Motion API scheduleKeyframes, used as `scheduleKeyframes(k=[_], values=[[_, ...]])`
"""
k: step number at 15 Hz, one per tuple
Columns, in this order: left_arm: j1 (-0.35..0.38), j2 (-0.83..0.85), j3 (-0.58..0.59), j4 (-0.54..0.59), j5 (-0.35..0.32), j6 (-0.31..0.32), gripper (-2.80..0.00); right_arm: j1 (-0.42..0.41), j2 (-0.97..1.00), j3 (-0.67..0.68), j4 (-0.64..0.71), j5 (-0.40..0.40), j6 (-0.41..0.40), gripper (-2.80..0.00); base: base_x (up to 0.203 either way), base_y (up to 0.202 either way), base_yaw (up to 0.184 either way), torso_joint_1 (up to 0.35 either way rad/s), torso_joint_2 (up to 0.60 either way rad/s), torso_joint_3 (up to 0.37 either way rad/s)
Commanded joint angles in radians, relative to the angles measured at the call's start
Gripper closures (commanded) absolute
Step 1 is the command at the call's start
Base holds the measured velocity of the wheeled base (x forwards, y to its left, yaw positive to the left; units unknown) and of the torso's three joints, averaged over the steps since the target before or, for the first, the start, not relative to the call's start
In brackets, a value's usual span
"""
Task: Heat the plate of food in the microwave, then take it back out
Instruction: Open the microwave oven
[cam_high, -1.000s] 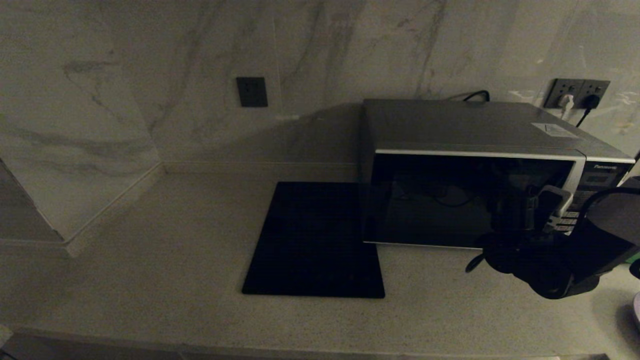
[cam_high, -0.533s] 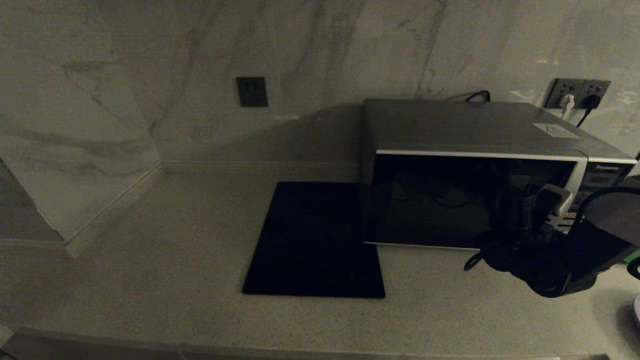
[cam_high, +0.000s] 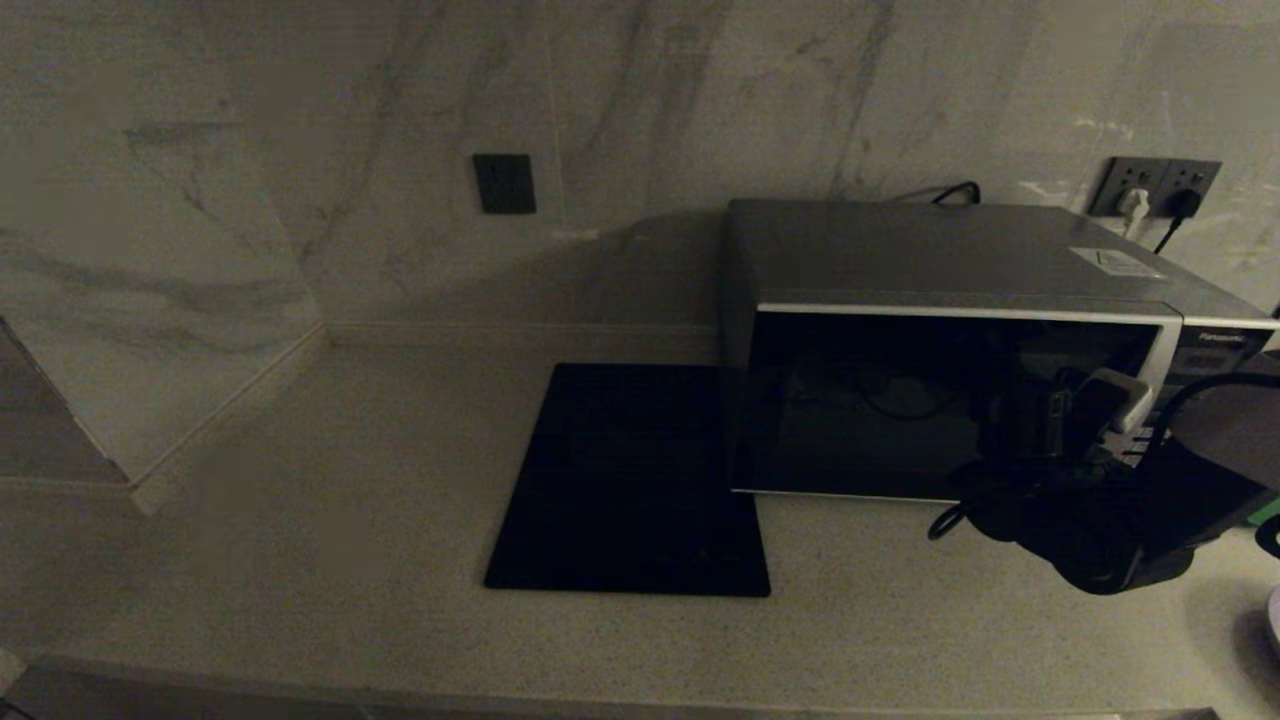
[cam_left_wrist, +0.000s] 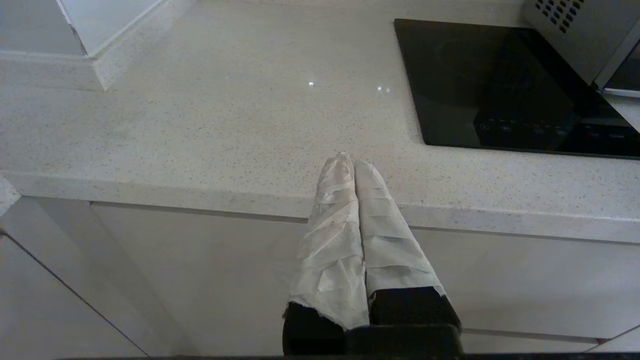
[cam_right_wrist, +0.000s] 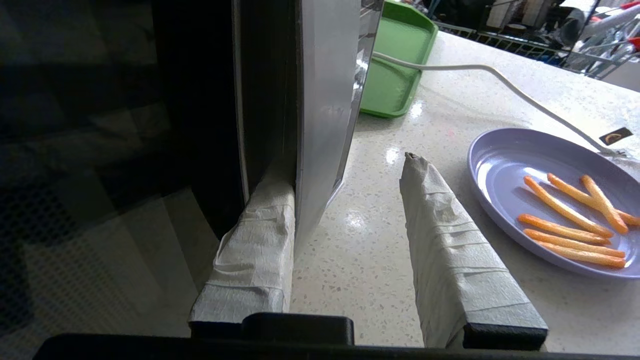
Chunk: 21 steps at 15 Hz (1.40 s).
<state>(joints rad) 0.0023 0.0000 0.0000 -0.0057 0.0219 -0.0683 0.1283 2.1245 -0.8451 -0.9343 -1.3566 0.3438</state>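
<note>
My right end effector (cam_right_wrist: 345, 200) is at the right-hand edge of the microwave (cam_high: 960, 330) door. Its fingers are spread apart: one wrapped finger (cam_right_wrist: 255, 240) is hooked into the gap behind the door edge, the other stands free over the surface (cam_right_wrist: 370, 260), gripping nothing. The door appears still shut at that edge; I judge door opening to be the step in hand.

The plate of food (cam_right_wrist: 505, 165) rests on the surface just beside the free finger, on the side away from the microwave. It is not yet inside the oven.

Handling judgement: the plate looks light, rigid and smooth, so likely slippery under wrapped pads. The shallow rim nearest me is the place to take hold, one finger above and one below. Keep it level; the fries (cam_right_wrist: 565, 212) lie loose and can slide.

Orientation: the plate is round with no long axis and lies flat, open side up. The fries lie roughly parallel, angled across the plate.

My left end effector (cam_left_wrist: 352, 172) is parked off the front edge of the surface, fingers pressed together, empty.
</note>
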Motion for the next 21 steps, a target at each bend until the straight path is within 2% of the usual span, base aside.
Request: scheduleKeyframes(k=[1,7,15,21], values=[[-0.001,0.0,0.0,0.0,0.0,-0.001,0.0,0.001,-0.005,0.004,-0.006,-0.012,0.006,0.0,0.0,0.0,0.0,0.0,0.0,0.0],[0.0,0.0,0.0,0.0,0.0,-0.001,0.0,0.001,-0.015,0.021,-0.006,-0.024,0.015,0.0,0.0,0.0,0.0,0.0,0.0,0.0],[-0.001,0.001,0.0,0.0,0.0,-0.001,0.0,-0.002,-0.132,0.134,-0.03,-0.023,0.02,0.0,0.0,0.0,0.0,0.0,0.0,0.0],[0.0,0.0,0.0,0.0,0.0,-0.001,0.0,0.064,-0.218,0.178,-0.03,-0.009,0.017,0.0,0.0,0.0,0.0,0.0,0.0,0.0]])
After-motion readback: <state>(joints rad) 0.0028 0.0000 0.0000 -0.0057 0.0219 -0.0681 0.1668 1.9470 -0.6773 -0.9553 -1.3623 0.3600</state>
